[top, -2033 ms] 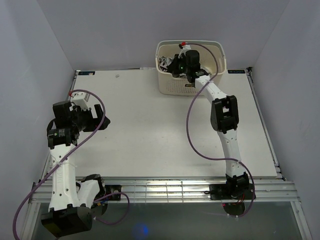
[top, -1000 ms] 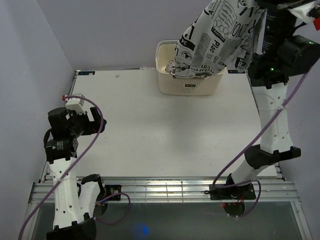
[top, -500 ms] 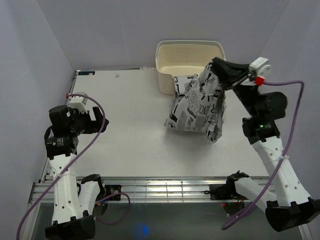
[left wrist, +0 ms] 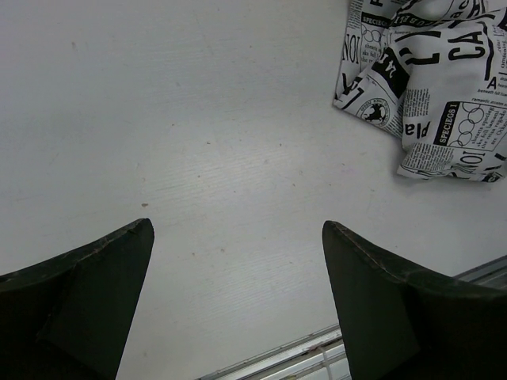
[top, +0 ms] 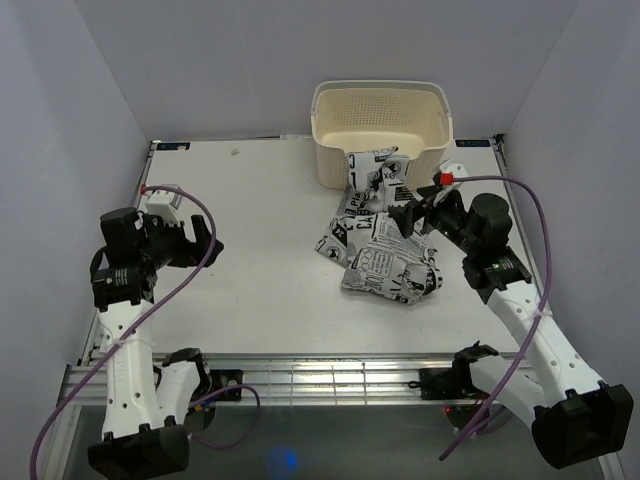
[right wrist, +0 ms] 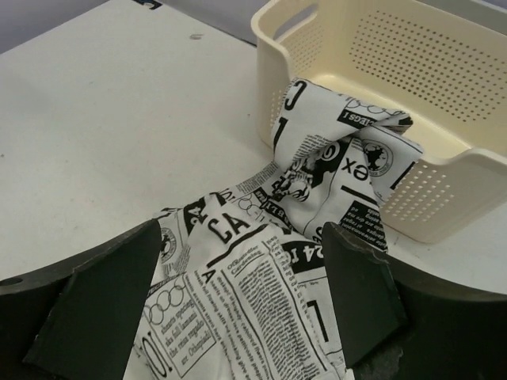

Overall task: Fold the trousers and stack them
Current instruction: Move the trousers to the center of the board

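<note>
The trousers, white cloth with black newspaper print, lie in a crumpled heap on the table just in front of the basket. Their far end leans up against the basket's front wall. My right gripper hovers over the heap's right side, open, with nothing between its fingers. In the right wrist view the trousers lie under the spread jaws of the right gripper. My left gripper stands open over bare table at the left. In the left wrist view the trousers show far off from the left gripper.
The cream perforated basket stands at the back of the table, right of centre, its wall close behind the heap. The metal rail runs along the table's near edge.
The right arm lifted the trousers out of the basket, swung them down onto the table and opened its jaws, letting go. The left arm hardly moved.
</note>
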{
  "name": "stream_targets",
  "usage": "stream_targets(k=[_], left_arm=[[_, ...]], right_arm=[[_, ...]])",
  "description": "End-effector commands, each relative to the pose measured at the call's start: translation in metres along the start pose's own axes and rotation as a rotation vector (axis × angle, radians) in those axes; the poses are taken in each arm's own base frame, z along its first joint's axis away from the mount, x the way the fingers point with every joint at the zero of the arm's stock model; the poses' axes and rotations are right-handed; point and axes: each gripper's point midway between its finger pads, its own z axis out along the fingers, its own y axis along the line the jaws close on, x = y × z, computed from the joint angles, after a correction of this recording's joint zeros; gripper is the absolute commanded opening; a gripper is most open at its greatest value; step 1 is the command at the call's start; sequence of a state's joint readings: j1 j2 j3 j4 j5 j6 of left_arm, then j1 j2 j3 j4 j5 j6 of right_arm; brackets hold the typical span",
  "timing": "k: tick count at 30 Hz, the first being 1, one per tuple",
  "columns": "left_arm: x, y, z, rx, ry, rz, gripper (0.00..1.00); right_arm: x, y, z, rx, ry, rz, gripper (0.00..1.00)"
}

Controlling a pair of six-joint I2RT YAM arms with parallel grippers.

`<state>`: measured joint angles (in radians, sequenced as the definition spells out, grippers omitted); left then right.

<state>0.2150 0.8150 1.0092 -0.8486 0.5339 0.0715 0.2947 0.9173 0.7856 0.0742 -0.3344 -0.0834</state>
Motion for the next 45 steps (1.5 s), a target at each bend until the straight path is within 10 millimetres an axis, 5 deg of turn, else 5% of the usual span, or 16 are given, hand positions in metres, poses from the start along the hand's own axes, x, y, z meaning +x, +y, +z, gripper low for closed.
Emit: stream_targets(k=[1, 5, 7, 8, 15, 25, 33, 40, 45], left_arm=[[-0.010, -0.012, -0.003, 0.070, -0.015, 0.016, 0.98], [-0.014, -0.013, -0.001, 0.083, -0.017, 0.008, 0.98], [-0.015, -0.015, 0.000, 0.095, -0.020, 0.008, 0.98], [-0.016, -0.015, 0.000, 0.098, -0.023, 0.011, 0.98], [-0.023, -0.023, 0.001, 0.153, -0.044, 0.045, 0.98], [-0.018, -0.024, 0.012, 0.201, -0.020, 0.021, 0.98], [-0.011, -0.023, 0.016, 0.213, -0.008, 0.014, 0.98], [-0.008, -0.023, 0.019, 0.220, 0.002, 0.004, 0.98], [-0.005, -0.020, 0.021, 0.209, 0.006, 0.001, 0.98]], right_arm=[[-0.006, -0.033, 0.016, 0.159, -0.037, 0.057, 0.87], [0.009, -0.063, 0.048, 0.250, -0.003, 0.121, 0.89], [0.033, -0.074, 0.069, 0.264, 0.054, 0.168, 0.95], [0.024, -0.081, 0.077, 0.270, 0.029, 0.186, 0.99], [0.067, -0.123, 0.133, 0.329, 0.078, 0.284, 0.90], [0.083, -0.118, 0.182, 0.165, 0.055, 0.306, 0.90], [0.056, -0.077, 0.185, -0.082, -0.011, 0.413, 0.97], [0.057, -0.076, 0.195, -0.103, -0.011, 0.493, 1.00], [0.074, -0.092, 0.206, -0.017, 0.022, 0.542, 0.76]])
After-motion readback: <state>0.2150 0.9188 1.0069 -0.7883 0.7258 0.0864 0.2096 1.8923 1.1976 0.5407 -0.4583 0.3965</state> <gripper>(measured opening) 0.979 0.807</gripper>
